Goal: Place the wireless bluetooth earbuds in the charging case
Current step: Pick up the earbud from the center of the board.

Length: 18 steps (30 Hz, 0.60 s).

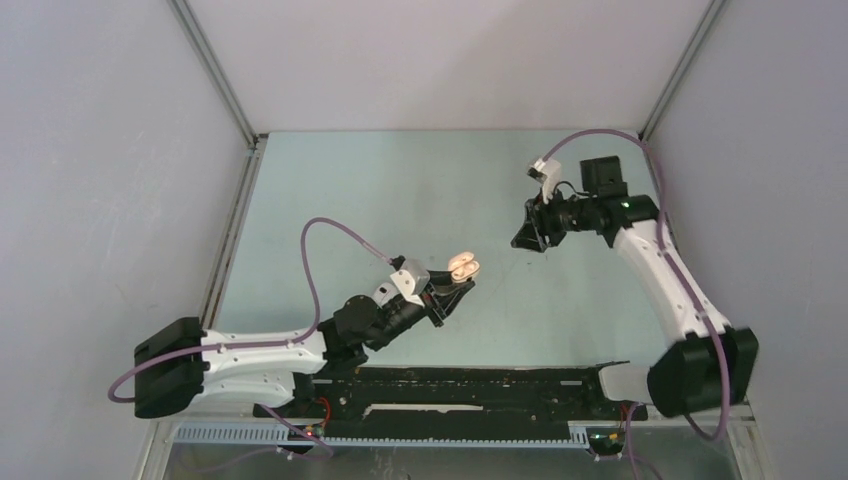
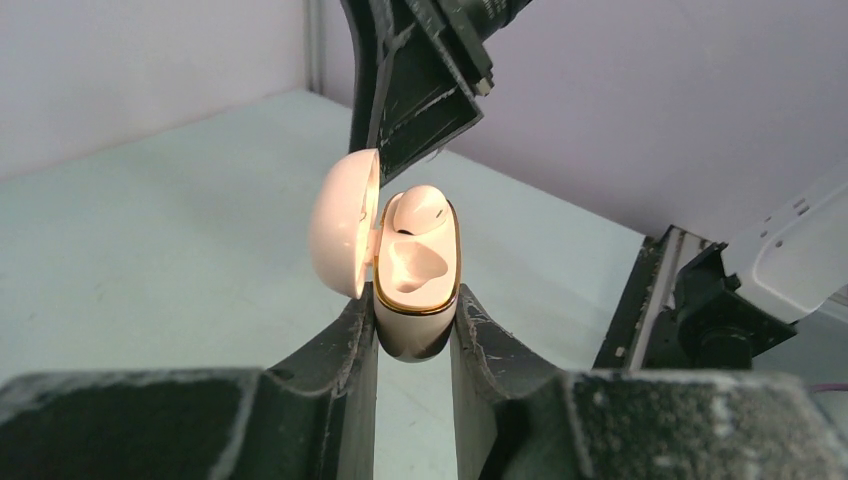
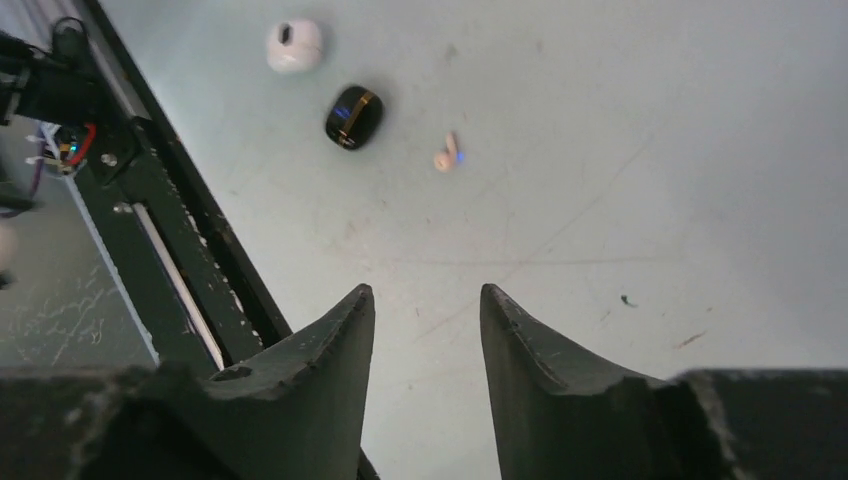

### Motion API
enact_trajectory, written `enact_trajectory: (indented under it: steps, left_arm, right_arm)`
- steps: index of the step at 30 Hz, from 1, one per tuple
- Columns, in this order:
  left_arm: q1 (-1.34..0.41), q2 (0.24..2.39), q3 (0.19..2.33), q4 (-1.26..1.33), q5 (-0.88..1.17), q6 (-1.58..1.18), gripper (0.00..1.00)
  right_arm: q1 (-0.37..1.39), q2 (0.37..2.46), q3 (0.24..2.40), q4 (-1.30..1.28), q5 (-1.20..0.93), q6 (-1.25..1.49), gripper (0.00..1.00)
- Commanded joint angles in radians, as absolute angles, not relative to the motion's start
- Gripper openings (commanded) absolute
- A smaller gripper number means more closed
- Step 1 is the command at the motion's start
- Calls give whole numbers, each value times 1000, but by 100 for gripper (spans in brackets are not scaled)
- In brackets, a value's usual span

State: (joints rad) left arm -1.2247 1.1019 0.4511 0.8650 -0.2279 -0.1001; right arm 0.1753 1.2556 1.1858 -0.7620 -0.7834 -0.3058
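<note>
The left gripper (image 2: 415, 300) is clamped on the base of the beige-pink charging case (image 2: 417, 335) and holds it up off the table (image 3: 620, 150). Its lid (image 2: 340, 225) is swung open to one side. One earbud (image 2: 418, 210) already sits in the upper socket; the lower socket (image 2: 412, 265) is bare. The second, loose earbud (image 3: 446, 155) lies on the table in the right wrist view, just beside a black case (image 3: 354, 117), with a white case (image 3: 294, 45) a little further off. The right gripper (image 3: 425, 310) has its fingers apart with nothing between them, and in the left wrist view it hangs close above the open lid. The bud looks tiny, light, hard and glossy, so it will likely squirt out of a careless pinch. The surest hold is probably across the rounded head, stem left free to drop into its socket. The case is smooth and pebble-rounded too, and it is best gripped on the flanks below the gold rim (image 2: 416, 311), as it is now. The lid hinge is the weak point, and a knock from above could strain it. No brand, label or lettering can be read anywhere — only a blue glint on the loose bud and a gold band on the black case.
</note>
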Motion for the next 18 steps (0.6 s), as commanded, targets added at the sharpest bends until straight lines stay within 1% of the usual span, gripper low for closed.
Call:
enact_trajectory:
  steps: [1,6,9,14,18]
  left_arm:
    - [-1228,1014,405,804,-343,-146,0]
    - [-1229,908,355,698,-398,-197,0]
    - [-1229,847,340,643,-422,-198,0]
    - [-1229,760,317,598,-450,-186,0]
    - [-1229,729,311,569,-451,-196,0]
  right_arm:
    - [211,1372,1194,-725,-674,-287,45]
    - [363,1428,1087,-487,-426,-79,46]
    - [484,1476,1074,-451,-298,-107,53]
    - [553,1618,1124,-484,-268,-86,58]
    - [588,1713,1175,-485,-227,-55,67]
